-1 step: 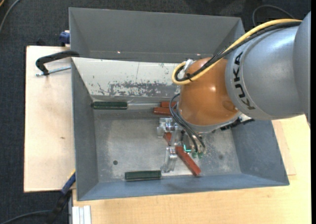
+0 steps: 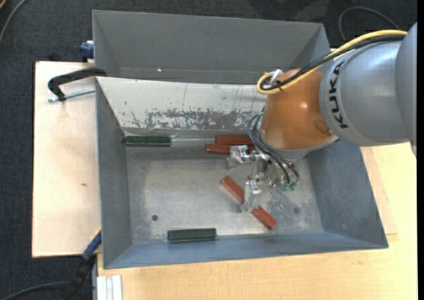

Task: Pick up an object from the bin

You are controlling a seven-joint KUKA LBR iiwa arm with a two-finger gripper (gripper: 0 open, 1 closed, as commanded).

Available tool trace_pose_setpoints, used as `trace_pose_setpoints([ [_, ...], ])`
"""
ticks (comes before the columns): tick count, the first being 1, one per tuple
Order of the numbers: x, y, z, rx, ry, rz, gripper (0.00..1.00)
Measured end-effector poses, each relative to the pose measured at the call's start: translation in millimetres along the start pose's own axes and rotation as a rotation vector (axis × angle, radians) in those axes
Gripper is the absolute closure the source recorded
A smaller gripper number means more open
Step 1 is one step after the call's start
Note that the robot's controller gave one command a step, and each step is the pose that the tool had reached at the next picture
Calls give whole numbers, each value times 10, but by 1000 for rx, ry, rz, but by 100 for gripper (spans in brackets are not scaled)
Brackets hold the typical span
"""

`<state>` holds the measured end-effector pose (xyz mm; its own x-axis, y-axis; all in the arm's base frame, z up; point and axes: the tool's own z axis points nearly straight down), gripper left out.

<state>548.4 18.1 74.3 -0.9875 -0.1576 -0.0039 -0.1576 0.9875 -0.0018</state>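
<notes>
Grey metal bin (image 2: 199, 47), with the gripper (image 2: 250, 200) low, right of centre, between the left red brick (image 2: 231, 188) and the right red brick (image 2: 264, 217), both just beside it. Whether it is wide or narrow cannot be made out. The back red brick (image 2: 222, 144) has its right end hidden behind the wrist (image 2: 291, 116).

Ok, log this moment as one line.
gripper: low in grey metal bin | beside it: flat red-brown rectangular block | below-right: second red-brown block | grasp: unclear

Grey metal bin (image 2: 165, 189), front green bar (image 2: 191, 234), back-left green bar (image 2: 146, 140), back red bar (image 2: 220, 146), centre red block (image 2: 232, 188), front-right red block (image 2: 264, 217)
</notes>
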Motion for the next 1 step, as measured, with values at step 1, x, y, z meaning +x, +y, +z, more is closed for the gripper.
trace_pose_setpoints([
  [1,-6,28,-14,-3,-1,-2,100],
])
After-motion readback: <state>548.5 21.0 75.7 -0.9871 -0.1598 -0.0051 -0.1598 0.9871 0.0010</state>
